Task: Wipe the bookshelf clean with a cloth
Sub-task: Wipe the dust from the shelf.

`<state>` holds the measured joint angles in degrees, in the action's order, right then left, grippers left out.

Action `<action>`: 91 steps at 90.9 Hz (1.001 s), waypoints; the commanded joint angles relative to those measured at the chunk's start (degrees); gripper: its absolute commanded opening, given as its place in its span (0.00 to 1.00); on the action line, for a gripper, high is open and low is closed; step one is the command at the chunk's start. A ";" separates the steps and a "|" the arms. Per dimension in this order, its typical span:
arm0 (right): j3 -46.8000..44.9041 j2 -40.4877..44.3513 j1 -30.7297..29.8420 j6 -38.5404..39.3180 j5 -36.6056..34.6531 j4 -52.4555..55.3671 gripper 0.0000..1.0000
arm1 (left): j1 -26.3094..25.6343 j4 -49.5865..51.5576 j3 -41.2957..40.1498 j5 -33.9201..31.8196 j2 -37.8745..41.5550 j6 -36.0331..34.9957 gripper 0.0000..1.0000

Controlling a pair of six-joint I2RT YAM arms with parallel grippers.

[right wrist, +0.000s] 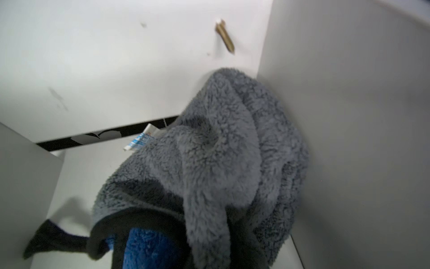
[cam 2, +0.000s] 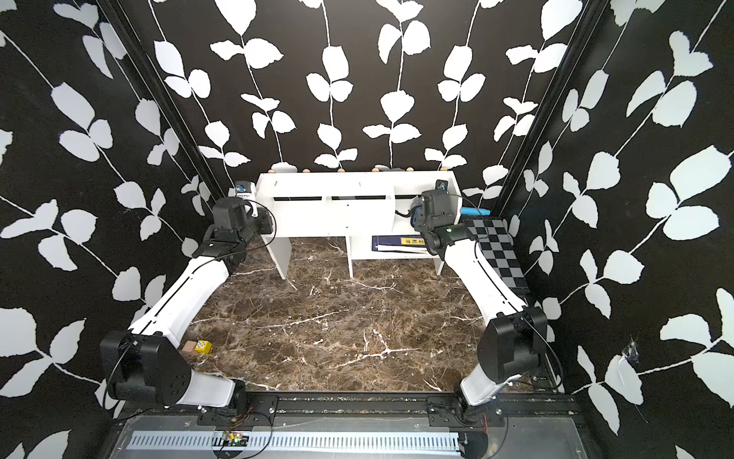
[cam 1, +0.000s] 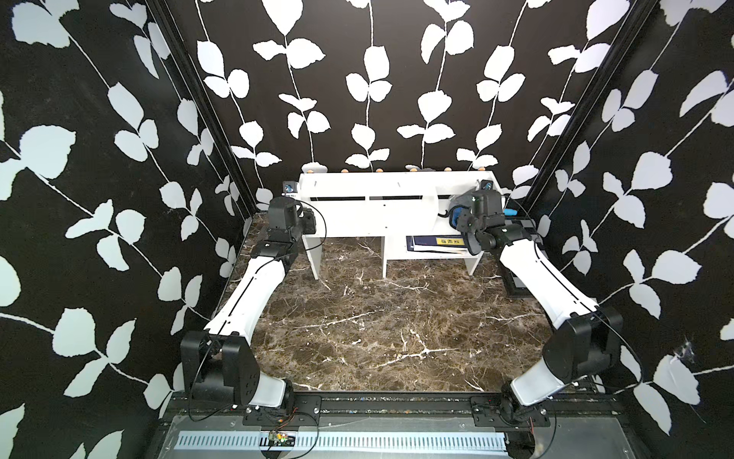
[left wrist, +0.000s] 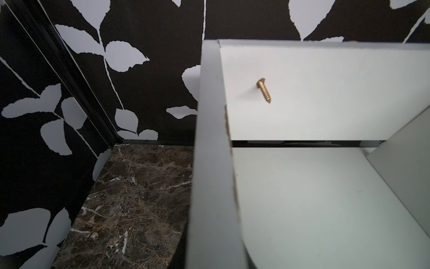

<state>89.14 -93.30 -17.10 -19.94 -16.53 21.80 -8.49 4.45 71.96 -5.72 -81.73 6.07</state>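
Now: wiping inside the right bay, by the look of it
Right tool [cam 1: 457,214]: fingers hidden behind the wad; reads as pinched on the cloth [right wrist: 209,163]
Cloth: just ahead of the tool, grey side out, pushed into the corner between the back panel and an upright wall of the bookshelf [cam 1: 377,216]
Screw [right wrist: 225,35]: sticks out of the back panel just past the cloth; snag risk
Axis: bookshelf runs left–right; other bays lie to the tool's left
Left tool [cam 1: 291,190]: at the left end panel; can't tell its grip
Nearer arm: right

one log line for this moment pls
phase: wipe | right gripper: shut on cloth, in bookshelf right-end top compartment | left gripper: at left end panel, grip unclear
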 commanded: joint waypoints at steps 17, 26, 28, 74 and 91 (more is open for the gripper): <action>13.27 -4.57 -1.31 -2.71 12.52 0.51 0.00 | 2.51 3.56 0.52 2.13 -0.44 7.70 0.00; 13.59 -4.27 -2.55 -2.37 13.23 -1.81 0.00 | 2.51 3.55 0.59 2.57 -0.65 7.65 0.00; 13.88 -4.31 -2.71 -2.20 12.41 -1.73 0.00 | 2.51 3.55 0.62 2.69 -0.69 7.60 0.00; 11.31 0.03 -2.76 8.08 -19.23 0.91 0.00 | 2.69 3.99 0.78 1.94 -0.79 7.29 0.00; 1.02 4.05 -2.85 5.41 -14.65 -0.70 0.00 | 2.79 4.19 0.89 1.78 -0.88 7.16 0.00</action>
<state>95.70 -92.79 -19.94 -13.72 -31.09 23.20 -7.88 4.49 72.25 -4.08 -82.04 5.54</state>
